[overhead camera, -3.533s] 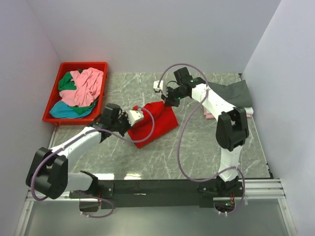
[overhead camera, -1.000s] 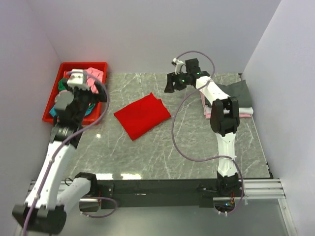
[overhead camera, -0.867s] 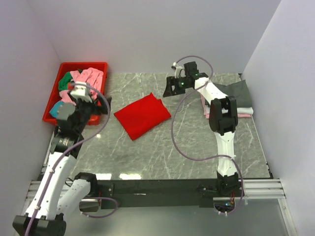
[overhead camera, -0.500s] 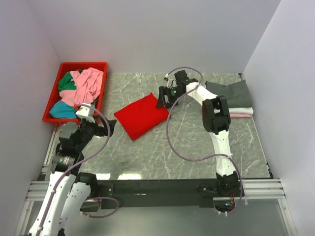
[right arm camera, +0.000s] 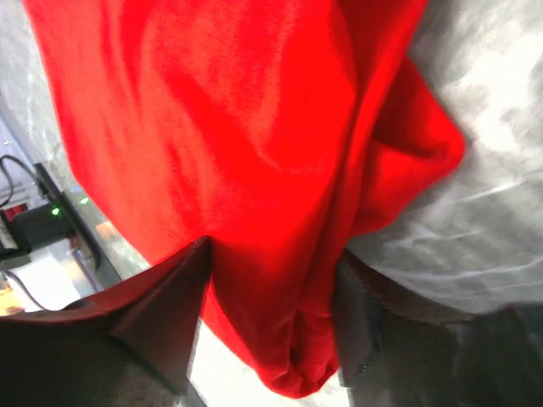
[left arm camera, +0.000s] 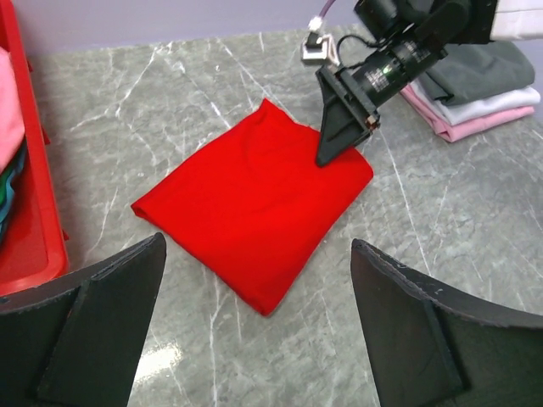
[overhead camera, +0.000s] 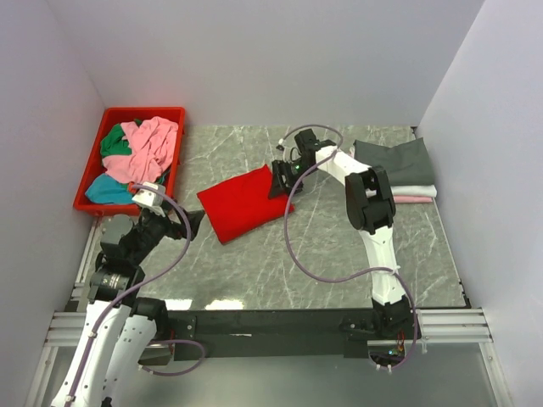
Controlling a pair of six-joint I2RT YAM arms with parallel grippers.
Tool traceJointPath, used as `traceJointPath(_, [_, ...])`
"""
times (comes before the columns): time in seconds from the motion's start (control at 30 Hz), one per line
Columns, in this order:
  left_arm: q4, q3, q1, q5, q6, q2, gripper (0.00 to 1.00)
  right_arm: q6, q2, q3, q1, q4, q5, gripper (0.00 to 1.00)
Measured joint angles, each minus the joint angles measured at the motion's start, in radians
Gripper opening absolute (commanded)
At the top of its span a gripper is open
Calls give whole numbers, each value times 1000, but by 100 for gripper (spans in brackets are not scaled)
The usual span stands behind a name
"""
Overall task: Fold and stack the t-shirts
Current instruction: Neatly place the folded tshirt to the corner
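The right gripper (overhead camera: 282,180), which a second ago hung clear of the red t-shirt (overhead camera: 242,203) out at its 1 o'clock, has come down onto the shirt's 2 o'clock corner and now has a fold of the cloth between its fingers. The left gripper (overhead camera: 188,224) has swung off the red bin (overhead camera: 144,110) and drawn back toward the bench (overhead camera: 339,254) edge at 8 o'clock, jaws wide apart. The shirt, bunched under both grippers earlier, now lies as a flat folded rectangle.
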Motion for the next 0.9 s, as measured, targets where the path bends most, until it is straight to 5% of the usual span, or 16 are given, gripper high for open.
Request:
traceJointPath(0.07, [3,-5,0,6,0,-13,95,-2,5,0,8,-26,-2,51])
traceJointPath(0.23, [10,-7,0,23,0,-32,94,14,47,6,45,-76,-49,0])
traceJointPath(0.47, [21,-10,0,39,0,-47,94,-34,30,35,58,-143,55,0])
traceJointPath(0.9, [33,-10,0,57,1,-77,94,-323,-256,-45,25,-136,779,0])
